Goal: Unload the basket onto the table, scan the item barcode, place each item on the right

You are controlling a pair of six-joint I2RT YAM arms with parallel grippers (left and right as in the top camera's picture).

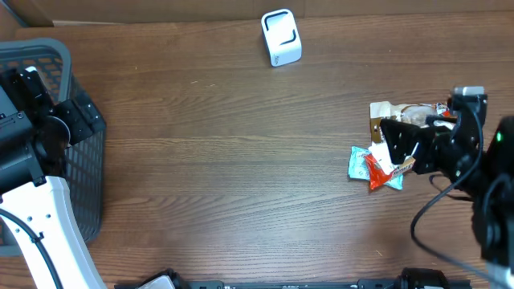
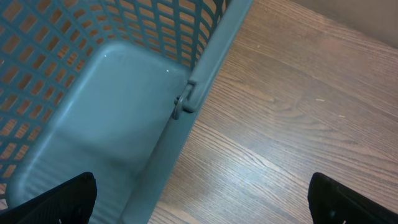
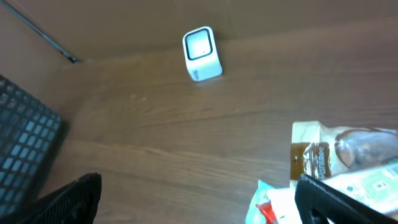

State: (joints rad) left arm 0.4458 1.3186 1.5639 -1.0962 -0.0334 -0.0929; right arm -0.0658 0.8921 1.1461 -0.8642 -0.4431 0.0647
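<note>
A small pile of snack packets lies at the table's right. It includes a teal packet, a red-and-white packet lying over it [image 1: 371, 167] [image 3: 268, 208] and a brown-and-white packet [image 1: 387, 114] [image 3: 317, 155]. No barcode shows on them. The white scanner [image 1: 281, 38] [image 3: 202, 53] stands at the far middle edge. My right gripper [image 1: 399, 148] [image 3: 202, 199] hovers open over the pile's left side. Its right finger [image 3: 329, 196] is above the packets, and nothing is between the jaws. My left gripper [image 2: 202, 199] is open and empty above the basket rim at the far left.
A grey-blue mesh basket [image 1: 84, 168] [image 2: 199, 81] stands at the left edge, its inside bare in the left wrist view; a corner of the basket [image 3: 25, 149] also shows in the right wrist view. Brown wood table [image 1: 241, 160] stretches between basket, scanner and packets.
</note>
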